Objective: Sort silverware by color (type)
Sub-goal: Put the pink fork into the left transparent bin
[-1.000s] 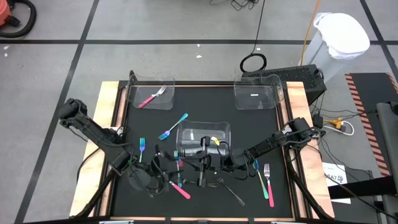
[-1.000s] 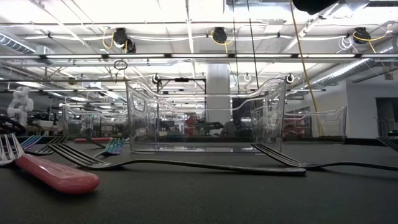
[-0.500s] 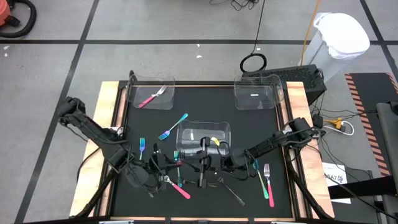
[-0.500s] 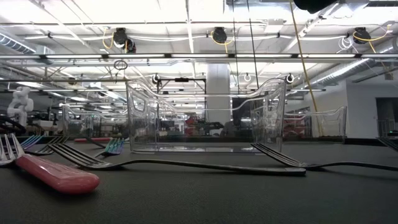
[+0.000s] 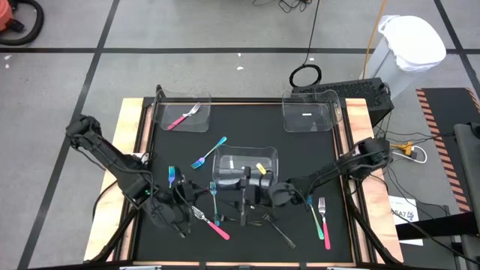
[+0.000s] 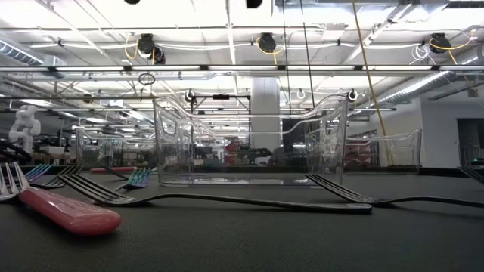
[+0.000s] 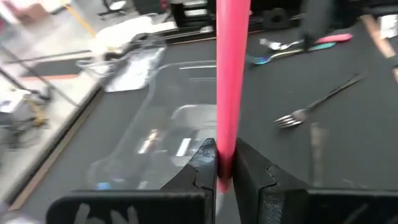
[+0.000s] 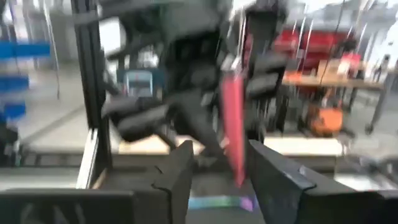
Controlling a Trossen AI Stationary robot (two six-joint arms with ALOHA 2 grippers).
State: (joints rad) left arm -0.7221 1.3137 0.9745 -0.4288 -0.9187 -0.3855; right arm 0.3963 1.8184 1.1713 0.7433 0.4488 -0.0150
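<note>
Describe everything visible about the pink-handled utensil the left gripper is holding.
The pink-handled utensil has a smooth, matte, plastic-looking pink handle. It is pinched at one end between the left gripper's shut fingers and runs straight out from them. Its head is out of frame, so fork or spoon cannot be told. Nothing else visibly touches it.

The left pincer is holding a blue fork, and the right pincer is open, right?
Not blue: the left wrist view shows the left pincer shut on a pink-handled utensil; whether it is a fork I can't tell. The right pincer is open, as you said.
</note>
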